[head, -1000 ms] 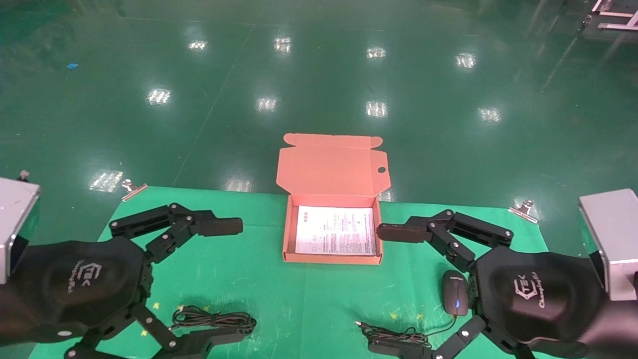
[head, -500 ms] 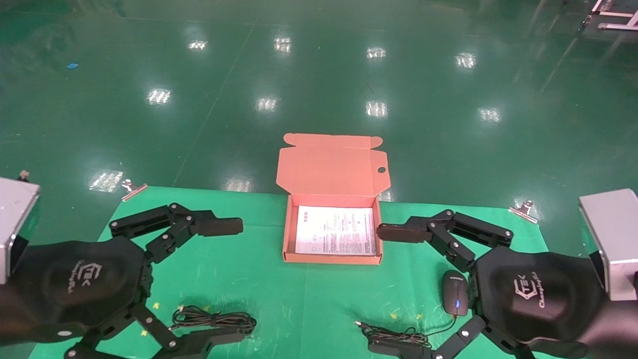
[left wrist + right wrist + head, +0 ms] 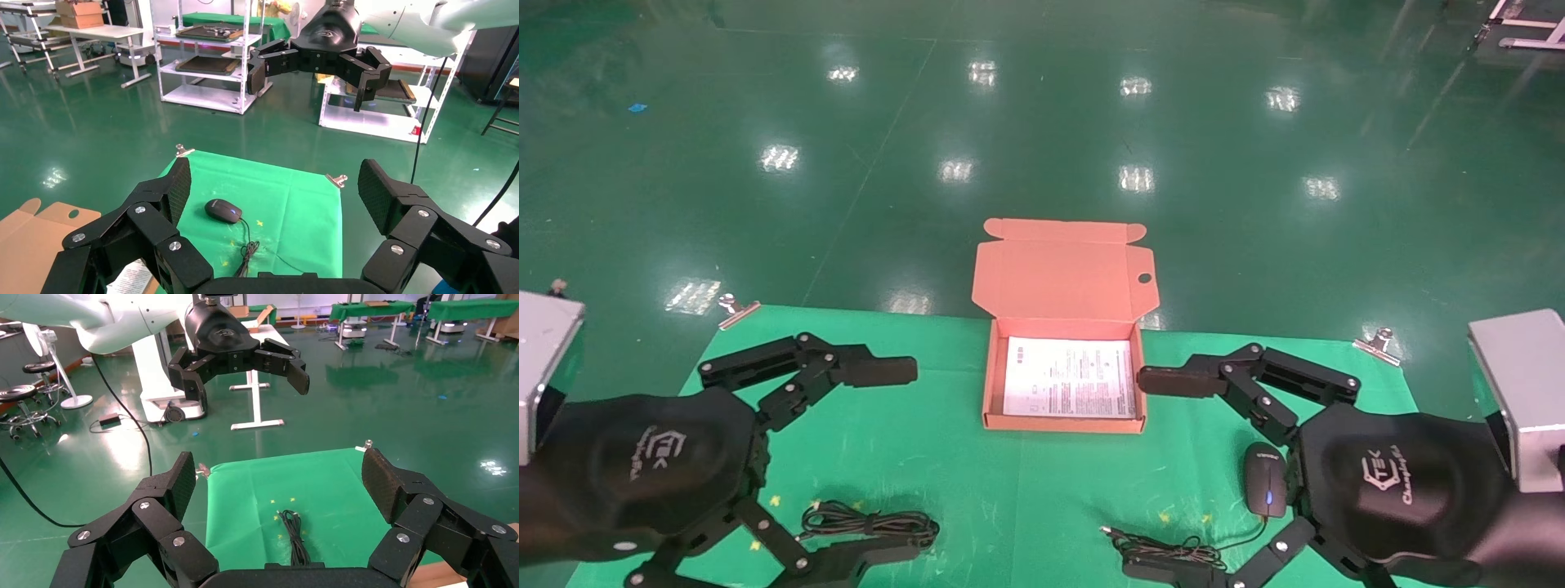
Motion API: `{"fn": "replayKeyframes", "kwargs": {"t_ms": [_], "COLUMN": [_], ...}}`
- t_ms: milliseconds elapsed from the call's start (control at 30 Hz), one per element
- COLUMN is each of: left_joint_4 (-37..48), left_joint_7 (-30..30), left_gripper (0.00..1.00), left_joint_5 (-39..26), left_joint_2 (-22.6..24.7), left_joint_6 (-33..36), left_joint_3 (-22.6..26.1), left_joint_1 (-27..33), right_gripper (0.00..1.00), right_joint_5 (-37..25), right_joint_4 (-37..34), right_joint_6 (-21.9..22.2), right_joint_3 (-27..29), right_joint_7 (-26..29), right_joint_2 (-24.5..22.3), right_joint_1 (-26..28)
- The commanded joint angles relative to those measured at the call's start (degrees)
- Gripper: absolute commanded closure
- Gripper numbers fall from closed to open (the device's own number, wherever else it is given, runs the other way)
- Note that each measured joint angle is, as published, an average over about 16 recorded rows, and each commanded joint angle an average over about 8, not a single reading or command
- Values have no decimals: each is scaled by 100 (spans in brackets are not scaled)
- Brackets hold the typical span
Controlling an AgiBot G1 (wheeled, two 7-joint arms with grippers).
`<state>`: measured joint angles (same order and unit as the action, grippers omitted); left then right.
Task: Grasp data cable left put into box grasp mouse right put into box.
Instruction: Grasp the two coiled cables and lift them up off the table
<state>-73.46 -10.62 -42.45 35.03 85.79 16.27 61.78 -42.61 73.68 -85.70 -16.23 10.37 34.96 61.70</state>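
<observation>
The open orange-brown box (image 3: pixel 1065 422) sits at the table's middle back, its white sheet as floor and its lid (image 3: pixel 1062 278) raised behind. The black data cable (image 3: pixel 870 523) lies as a flat bundle near the front left, just above my left gripper's lower finger; it also shows in the right wrist view (image 3: pixel 292 536). The black mouse (image 3: pixel 1265 478) with its blue-lit wheel lies front right, next to my right wrist; it also shows in the left wrist view (image 3: pixel 223 210). Its thin cord (image 3: pixel 1169 551) is bunched nearer the front. My left gripper (image 3: pixel 917 459) and right gripper (image 3: pixel 1133 474) hover wide open and empty either side of the box.
A green cloth (image 3: pixel 944 457) covers the table, held by metal clips at the back corners (image 3: pixel 738 310) (image 3: pixel 1375 341). Grey metal blocks on my arms show at the far left (image 3: pixel 543 359) and far right (image 3: pixel 1520 392). Shiny green floor lies beyond the back edge.
</observation>
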Motion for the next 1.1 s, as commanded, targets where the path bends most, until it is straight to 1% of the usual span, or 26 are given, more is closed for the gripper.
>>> {"fn": "replayKeyframes", "kwargs": {"t_ms": [33,167,333,533,733,900,1100], "left_joint_4": [-11,40,157,151,15,-182,-340], "left_joint_7": [2,25,36,15,0,-21,-127], "left_gripper": [0,0,0,0,0,0,0], "left_joint_5": [21,-213,-929,-2189,-3511,-4542,-5592], "left_joint_2": [-4,6,86,274,517,726,978], "left_joint_6": [-5,56,248,398,329,114,-183], "left_joint_3": [-11,96,454,1101,1739,2127,2494], "left_joint_1": [-10,85,442,1109,1706,1952,1997], "right_gripper": [0,0,0,0,0,0,0], "right_joint_5": [30,-245,-965,-2043,-3105,-3968,-4979], "right_joint_4": [-3,36,95,160,161,163,144], "right_joint_6": [1,-19,-78,-165,-191,-117,144], "right_joint_3": [10,-65,-275,-617,-1007,-1346,-1719], "right_joint_7": [14,-128,-474,-1086,-1708,-2124,-2470], "right_joint_2": [-1,-12,16,146,336,517,773], "right_joint_1": [-6,51,292,692,1017,1198,1273]}}
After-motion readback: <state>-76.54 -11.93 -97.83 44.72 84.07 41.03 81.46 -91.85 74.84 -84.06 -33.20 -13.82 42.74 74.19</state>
